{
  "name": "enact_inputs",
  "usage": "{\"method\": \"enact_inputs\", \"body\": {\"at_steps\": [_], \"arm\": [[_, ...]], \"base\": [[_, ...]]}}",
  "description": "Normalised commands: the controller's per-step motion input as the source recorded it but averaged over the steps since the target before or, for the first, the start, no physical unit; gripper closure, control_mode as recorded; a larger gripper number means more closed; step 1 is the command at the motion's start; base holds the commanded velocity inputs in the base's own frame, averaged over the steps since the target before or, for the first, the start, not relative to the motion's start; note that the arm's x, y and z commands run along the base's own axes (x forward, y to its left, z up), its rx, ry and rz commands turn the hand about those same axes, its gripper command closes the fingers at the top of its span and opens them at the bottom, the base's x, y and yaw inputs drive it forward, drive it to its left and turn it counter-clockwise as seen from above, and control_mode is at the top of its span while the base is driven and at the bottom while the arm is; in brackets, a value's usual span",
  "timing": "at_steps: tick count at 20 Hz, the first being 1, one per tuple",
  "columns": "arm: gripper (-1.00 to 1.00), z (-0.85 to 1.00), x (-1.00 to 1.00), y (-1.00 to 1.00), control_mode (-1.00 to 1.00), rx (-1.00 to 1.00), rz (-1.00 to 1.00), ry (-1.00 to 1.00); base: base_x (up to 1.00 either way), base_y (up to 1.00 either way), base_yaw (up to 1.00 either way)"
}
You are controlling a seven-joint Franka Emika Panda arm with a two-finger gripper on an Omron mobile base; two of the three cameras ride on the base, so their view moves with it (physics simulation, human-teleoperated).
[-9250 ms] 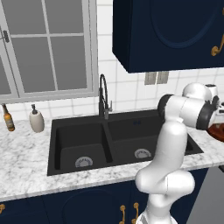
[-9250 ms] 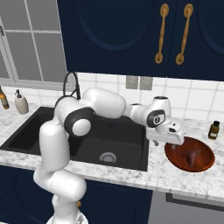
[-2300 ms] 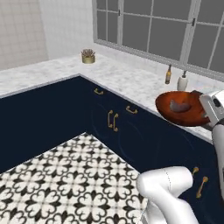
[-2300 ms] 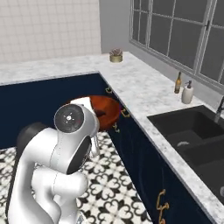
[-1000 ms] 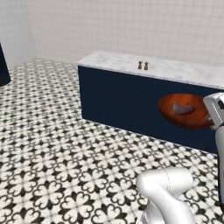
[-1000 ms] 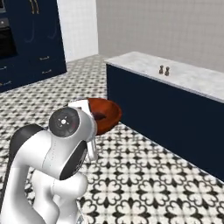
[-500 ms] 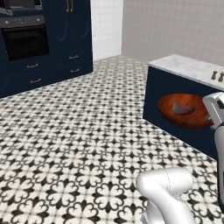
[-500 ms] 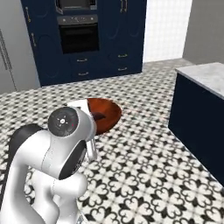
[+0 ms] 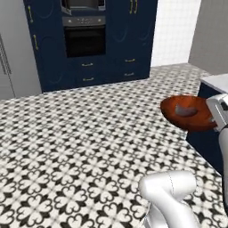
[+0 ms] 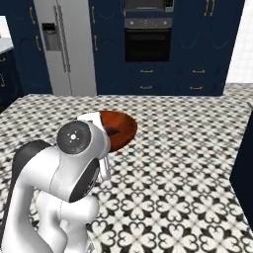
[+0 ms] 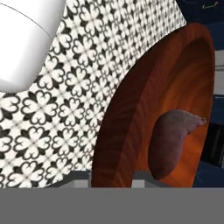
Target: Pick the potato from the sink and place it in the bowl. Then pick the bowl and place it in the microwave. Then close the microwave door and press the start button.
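Left base view: the round, glossy reddish-brown wooden bowl (image 9: 187, 112) is carried in the air at the right, above the patterned black-and-white tile floor (image 9: 84, 133), with the small brownish oblong potato (image 9: 185, 109) lying inside it. It is kept roughly level, probably so the potato does not roll out during the drive. The bottom edge of the built-in dark grey microwave (image 9: 83, 4) shows far off at the top, above the black oven (image 9: 84, 40). Half a second ago this view faced more to the right of that cabinet wall; the whole picture has shifted, so the base has turned while the bowl kept its place against the arm.

Right base view: the bowl (image 10: 118, 129) juts out beyond the arm's white joint, near the middle, with the steel fridge (image 10: 66, 44) far left and the microwave (image 10: 148, 6) far ahead.

Hand view: the gripper (image 11: 114, 175) is clamped on the bowl's rim (image 11: 127, 113), one finger on each side of the wall; the potato (image 11: 171, 142) rests against the inner wall.
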Motion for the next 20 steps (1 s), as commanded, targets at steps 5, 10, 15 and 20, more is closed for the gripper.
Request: {"method": "enact_inputs", "body": {"at_steps": [5, 10, 15, 20], "arm": [[1.0, 0.0, 0.0, 0.0, 1.0, 0.0, 0.0, 0.0], [1.0, 0.0, 0.0, 0.0, 1.0, 0.0, 0.0, 0.0], [1.0, 0.0, 0.0, 0.0, 1.0, 0.0, 0.0, 0.0], [1.0, 0.0, 0.0, 0.0, 1.0, 0.0, 0.0, 0.0]], "base": [[1.0, -0.76, 0.56], [1.0, -0.79, 0.53], [1.0, -0.95, 0.44], [0.96, -1.0, 0.33]]}}
